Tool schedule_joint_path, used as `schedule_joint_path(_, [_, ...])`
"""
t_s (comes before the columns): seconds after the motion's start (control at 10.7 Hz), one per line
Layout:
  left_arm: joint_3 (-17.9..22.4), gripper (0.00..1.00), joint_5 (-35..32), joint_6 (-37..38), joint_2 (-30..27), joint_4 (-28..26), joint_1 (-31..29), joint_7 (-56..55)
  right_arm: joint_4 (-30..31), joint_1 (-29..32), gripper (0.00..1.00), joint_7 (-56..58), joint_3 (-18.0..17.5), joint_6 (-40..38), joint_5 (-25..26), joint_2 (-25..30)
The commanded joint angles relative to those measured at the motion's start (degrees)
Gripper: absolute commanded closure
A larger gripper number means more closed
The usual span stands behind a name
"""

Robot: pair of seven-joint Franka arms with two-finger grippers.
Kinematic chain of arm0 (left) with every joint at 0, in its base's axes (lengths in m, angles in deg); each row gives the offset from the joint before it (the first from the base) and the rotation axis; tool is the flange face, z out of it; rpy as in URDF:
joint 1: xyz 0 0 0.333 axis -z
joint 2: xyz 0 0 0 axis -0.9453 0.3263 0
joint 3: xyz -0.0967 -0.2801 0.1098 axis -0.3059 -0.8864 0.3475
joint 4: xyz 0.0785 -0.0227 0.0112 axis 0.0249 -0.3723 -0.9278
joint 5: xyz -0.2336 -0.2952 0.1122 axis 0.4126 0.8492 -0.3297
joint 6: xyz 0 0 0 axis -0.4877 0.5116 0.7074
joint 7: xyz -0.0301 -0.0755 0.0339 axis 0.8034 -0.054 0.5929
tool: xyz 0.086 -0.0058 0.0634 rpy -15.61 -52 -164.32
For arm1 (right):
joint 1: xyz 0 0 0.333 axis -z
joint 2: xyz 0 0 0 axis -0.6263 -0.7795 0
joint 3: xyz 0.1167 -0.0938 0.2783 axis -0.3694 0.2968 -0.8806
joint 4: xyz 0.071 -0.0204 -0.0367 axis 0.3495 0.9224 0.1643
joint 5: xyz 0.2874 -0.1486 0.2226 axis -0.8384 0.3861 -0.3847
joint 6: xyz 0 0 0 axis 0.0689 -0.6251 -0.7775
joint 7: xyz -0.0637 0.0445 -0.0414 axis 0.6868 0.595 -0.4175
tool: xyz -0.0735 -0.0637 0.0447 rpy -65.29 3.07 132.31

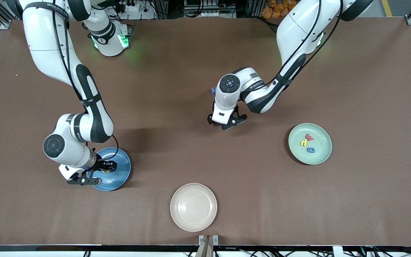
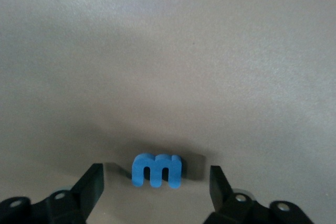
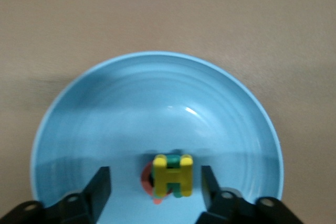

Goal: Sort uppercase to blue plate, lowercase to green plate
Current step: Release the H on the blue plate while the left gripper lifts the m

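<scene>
My right gripper (image 1: 107, 166) (image 3: 155, 176) hangs open low over the blue plate (image 1: 122, 172) (image 3: 157, 103). Between its fingers, touching neither, a yellow H (image 3: 172, 176) lies on a teal letter (image 3: 174, 159) and a salmon-red Q (image 3: 147, 180). My left gripper (image 1: 227, 123) (image 2: 156, 172) is open, down at the table's middle. A blue lowercase m (image 2: 156, 170) lies on the cloth between its fingers, with a gap on each side. The green plate (image 1: 321, 153), toward the left arm's end, holds a red w (image 1: 309, 137), a yellow letter (image 1: 303, 143) and a blue rounded letter (image 1: 311, 150).
A cream plate (image 1: 193, 207) sits near the front edge, between the two coloured plates. A small blue letter (image 1: 213, 90) peeks out beside the left arm's wrist. The brown cloth (image 1: 369, 89) covers the whole table.
</scene>
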Motion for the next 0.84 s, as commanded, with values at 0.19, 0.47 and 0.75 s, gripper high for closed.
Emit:
schedule_joint_path(0.19, [0.41, 0.19, -2.07, -0.43, 1.38, 1.03, 1.36, -3.12, 0.78, -3.11, 0.0, -1.93, 0.34, -5.95, -1.25, 6.1])
schedule_joint_path(0.47, [0.41, 0.33, -1.98, -0.43, 1.46, 1.03, 1.28, -3.21, 1.13, -4.79, 0.0, -1.93, 0.43, -10.01, -0.73, 9.88])
schedule_joint_path(0.75, [0.41, 0.43, -1.98, -0.43, 1.55, 1.03, 1.27, -3.38, 1.92, -5.76, 0.0, -3.93, 0.43, -13.78, 0.15, 13.74])
